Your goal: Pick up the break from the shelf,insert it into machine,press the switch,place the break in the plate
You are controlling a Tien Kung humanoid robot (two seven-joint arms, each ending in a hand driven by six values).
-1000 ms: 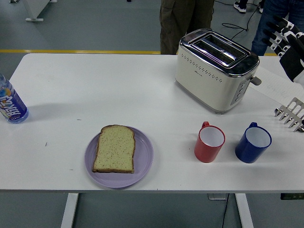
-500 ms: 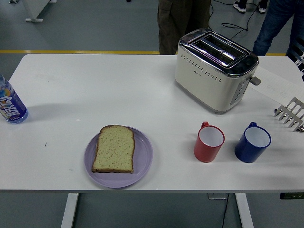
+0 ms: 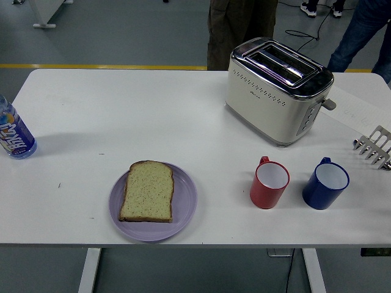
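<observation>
A slice of bread (image 3: 147,191) lies flat on the lilac plate (image 3: 186,207) near the table's front edge, left of centre. The cream and chrome toaster (image 3: 276,90) stands at the back right, both slots showing nothing, its lever (image 3: 329,104) on the right end. A metal rack (image 3: 374,146), the shelf, pokes in at the right edge with no bread seen on it. Neither of my hands shows in the head view.
A red mug (image 3: 269,182) and a blue mug (image 3: 325,184) stand in front of the toaster. A blue-labelled bottle (image 3: 13,134) sits at the left edge. Two people stand beyond the far side, one in dark trousers (image 3: 235,27), one in jeans (image 3: 357,30).
My right hand, raised at the upper right edge a second ago, has drawn back out of the picture. Bread, plate, toaster and mugs have stayed put.
</observation>
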